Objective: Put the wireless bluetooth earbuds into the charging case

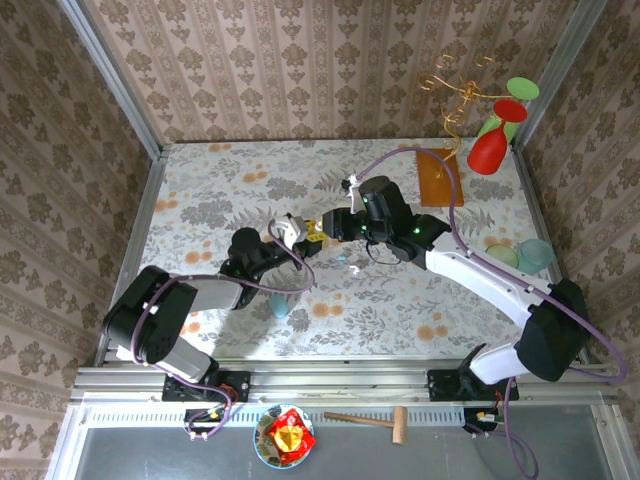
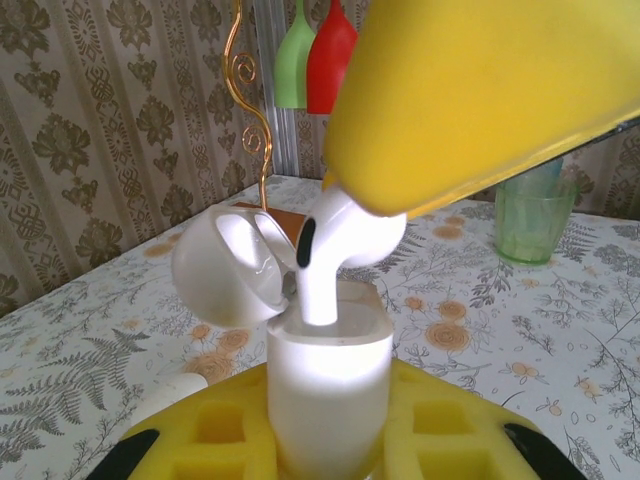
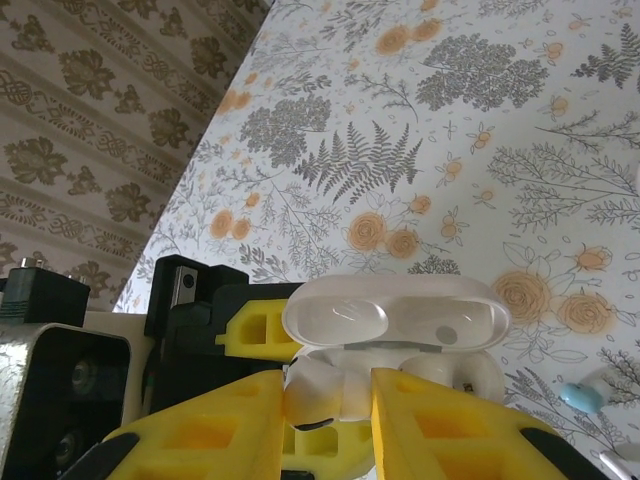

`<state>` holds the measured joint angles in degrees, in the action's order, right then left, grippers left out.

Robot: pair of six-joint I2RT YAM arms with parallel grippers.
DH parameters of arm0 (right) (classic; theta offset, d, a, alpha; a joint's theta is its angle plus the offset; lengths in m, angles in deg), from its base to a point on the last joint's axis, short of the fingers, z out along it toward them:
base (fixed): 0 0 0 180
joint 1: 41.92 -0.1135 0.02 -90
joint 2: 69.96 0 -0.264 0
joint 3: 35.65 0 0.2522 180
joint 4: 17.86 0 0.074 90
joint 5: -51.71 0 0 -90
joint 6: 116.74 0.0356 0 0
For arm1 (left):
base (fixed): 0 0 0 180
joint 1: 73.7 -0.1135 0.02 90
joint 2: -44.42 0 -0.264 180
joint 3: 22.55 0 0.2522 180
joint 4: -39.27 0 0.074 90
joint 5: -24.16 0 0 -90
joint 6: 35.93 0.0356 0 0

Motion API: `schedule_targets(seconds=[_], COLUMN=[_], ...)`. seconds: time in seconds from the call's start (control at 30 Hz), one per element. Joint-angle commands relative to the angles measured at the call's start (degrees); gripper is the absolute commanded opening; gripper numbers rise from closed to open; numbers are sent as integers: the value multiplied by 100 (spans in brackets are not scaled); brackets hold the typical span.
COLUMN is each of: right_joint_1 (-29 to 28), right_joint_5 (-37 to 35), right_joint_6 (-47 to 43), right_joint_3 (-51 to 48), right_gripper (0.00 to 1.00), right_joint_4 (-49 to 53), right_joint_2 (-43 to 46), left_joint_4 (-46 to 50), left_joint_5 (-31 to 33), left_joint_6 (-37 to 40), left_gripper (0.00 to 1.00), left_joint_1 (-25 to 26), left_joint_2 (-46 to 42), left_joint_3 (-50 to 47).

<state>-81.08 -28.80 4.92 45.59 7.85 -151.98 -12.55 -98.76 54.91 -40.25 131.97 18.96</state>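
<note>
My left gripper is shut on the upright white charging case, whose lid is swung open to the left. My right gripper is shut on a white earbud directly above the case. The stem of that earbud dips into the case's mouth. The case lid stands open behind the yellow fingers, and another white earbud sits in the far slot. From above, the two grippers meet at mid-table. A pale blue earbud lies loose on the cloth.
A light blue case lies near my left arm, with a small blue piece beside the grippers. Green cups stand at the right edge. Red and green glasses hang on a gold stand beside an orange mat at the back right.
</note>
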Motion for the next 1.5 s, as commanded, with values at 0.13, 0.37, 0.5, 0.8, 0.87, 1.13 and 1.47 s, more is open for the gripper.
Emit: schedule_targets(seconds=[0.13,0.37,0.5,0.8,0.87,1.13,1.47], right_joint_1=[-36,-39,-31,71,195,847,705], right_joint_5=[161,10,-198,-1036,-1375,-1177,16], right_joint_6=[58,-15,-114,-140,86,1207,1399], right_joint_3=[99,125,130,-672,-912,-1476,-1206], right_gripper=[27,38,52,70,70,69,48], right_joint_4=[-178,5,60,-244,-87,1046,1350], right_joint_2=[-136,-179,26,1049,1219,1158,-791], left_joint_4=[-153,-470,-472,-611,-553,98,252], left_joint_5=[62,59,74,38,3,-73,-135], left_joint_6=[-127,-382,-334,-168,-125,208,342], left_gripper=[0,0,0,0,0,0,0], left_joint_1=[43,39,31,-239,-314,-403,-401], left_joint_2=[-121,-89,-115,-187,-274,-832,-1077], left_joint_3=[143,145,109,-161,-195,-265,-379])
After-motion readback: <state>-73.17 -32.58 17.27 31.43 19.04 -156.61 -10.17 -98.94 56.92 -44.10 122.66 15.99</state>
